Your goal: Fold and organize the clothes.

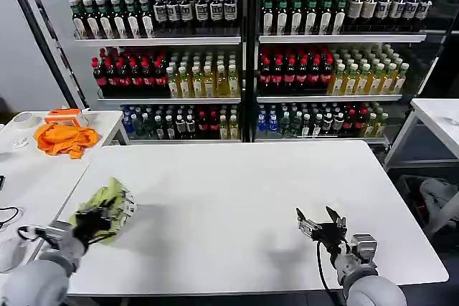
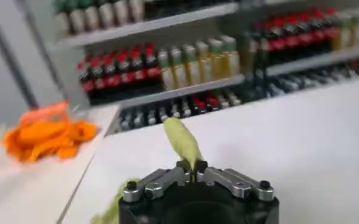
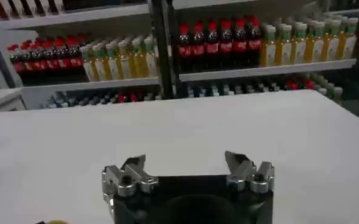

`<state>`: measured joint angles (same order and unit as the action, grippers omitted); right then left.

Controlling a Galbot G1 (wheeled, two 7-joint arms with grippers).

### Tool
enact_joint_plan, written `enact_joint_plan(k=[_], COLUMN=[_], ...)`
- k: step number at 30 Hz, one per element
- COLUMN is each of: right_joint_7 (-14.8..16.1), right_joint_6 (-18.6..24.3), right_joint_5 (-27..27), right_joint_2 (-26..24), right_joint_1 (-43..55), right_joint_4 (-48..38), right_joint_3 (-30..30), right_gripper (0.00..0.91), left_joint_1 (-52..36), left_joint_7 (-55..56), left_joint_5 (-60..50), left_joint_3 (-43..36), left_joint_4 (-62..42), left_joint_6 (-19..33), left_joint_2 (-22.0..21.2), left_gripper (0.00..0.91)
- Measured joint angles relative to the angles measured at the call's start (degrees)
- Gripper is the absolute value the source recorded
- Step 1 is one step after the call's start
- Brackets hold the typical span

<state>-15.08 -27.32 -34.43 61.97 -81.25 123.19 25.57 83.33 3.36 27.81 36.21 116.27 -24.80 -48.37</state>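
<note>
Pinching a fold of the shirt (image 1: 109,206) at the table's (image 1: 237,198) left edge, left gripper (image 1: 92,218); right gripper (image 1: 320,223) spread, hovering.

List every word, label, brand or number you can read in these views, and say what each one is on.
No text can be read.
Labels on the shelved drink bottles: too small and blurred.
White print on the crumpled lime yellow-green T-shirt, pinched in the left gripper: too folded to read.
Bright orange cloth, white table, open right gripper: no lettering visible.
</note>
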Motion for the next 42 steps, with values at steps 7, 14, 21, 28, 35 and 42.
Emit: enact_joint_plan(k=[7, 14, 21, 28, 35, 42], right_joint_7=[0.1, 0.1, 0.1, 0.1, 0.6, 0.1], right_joint_6=[0.2, 0.2, -0.2, -0.5, -0.2, -0.2], right_joint_5=[0.0, 0.0, -0.1, -0.2, -1.0, -2.9], right_joint_2=[0.0, 0.0, 0.0, 0.2, 0.2, 0.5], right_joint_1=[-0.2, 0.1, 1.0, 2.3, 3.7, 5.6], right_joint_4=[0.0, 0.0, 0.0, -0.4, -0.5, -0.8], right_joint_3=[0.4, 0.5, -0.3, -1.6, -2.9, -5.1], right_gripper=[0.907, 0.907, 0.907, 0.907, 0.907, 0.907], left_joint_1=[0.8, -0.2, -3.9, -9.6, -13.1, -13.8], left_joint_7=[-0.1, 1.2, 3.9, 6.4, 6.2, 5.4], left_joint_5=[-12.0, -19.5, -19.4, -15.1, -10.5, -3.9], left_joint_3=[-8.1, -17.0, -25.0, -31.7, -35.7, -35.5], left_joint_4=[4.7, 6.1, 5.9, 2.6, -0.6, -0.9], left_joint_6=[0.3, -1.1, -0.8, 1.5, 3.6, 5.3], left_joint_2=[-0.2, -1.9, -5.5, -11.2, -17.6, -22.0], left_gripper=[0.020, 0.020, 0.222, 0.907, 0.907, 0.907])
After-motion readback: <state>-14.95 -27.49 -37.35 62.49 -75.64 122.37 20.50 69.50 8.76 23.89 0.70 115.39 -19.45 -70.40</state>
